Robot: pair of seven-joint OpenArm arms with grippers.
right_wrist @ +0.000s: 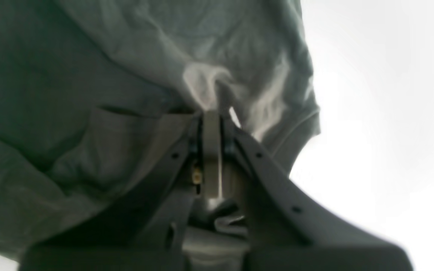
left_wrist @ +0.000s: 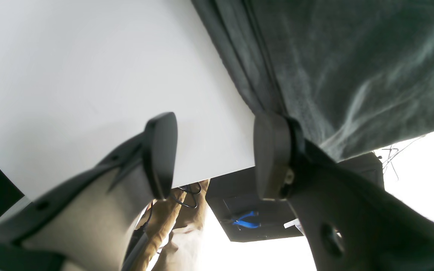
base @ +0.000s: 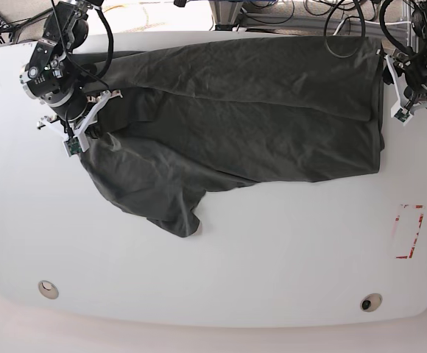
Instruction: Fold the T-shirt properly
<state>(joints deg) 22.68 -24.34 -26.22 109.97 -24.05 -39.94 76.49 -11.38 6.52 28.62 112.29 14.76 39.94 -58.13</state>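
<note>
The dark grey T-shirt [base: 235, 125] lies spread and wrinkled across the far half of the white table [base: 272, 257], with one corner trailing toward the front [base: 184, 220]. My right gripper [base: 96, 114] is at the shirt's left end. In the right wrist view it [right_wrist: 211, 120] is shut, with a bunch of T-shirt [right_wrist: 89, 75] fabric pinched between the fingertips. My left gripper [base: 392, 92] is at the shirt's right edge. In the left wrist view it [left_wrist: 217, 156] stands open over bare table, and one finger [left_wrist: 273, 154] touches the T-shirt [left_wrist: 352, 56] hem.
A red rectangular outline [base: 408, 232] is marked on the table at the front right. Two round holes [base: 48, 288] [base: 370, 302] sit near the front edge. Cables hang behind the table. Past the table edge, a dark tray holds blue pliers [left_wrist: 245, 220].
</note>
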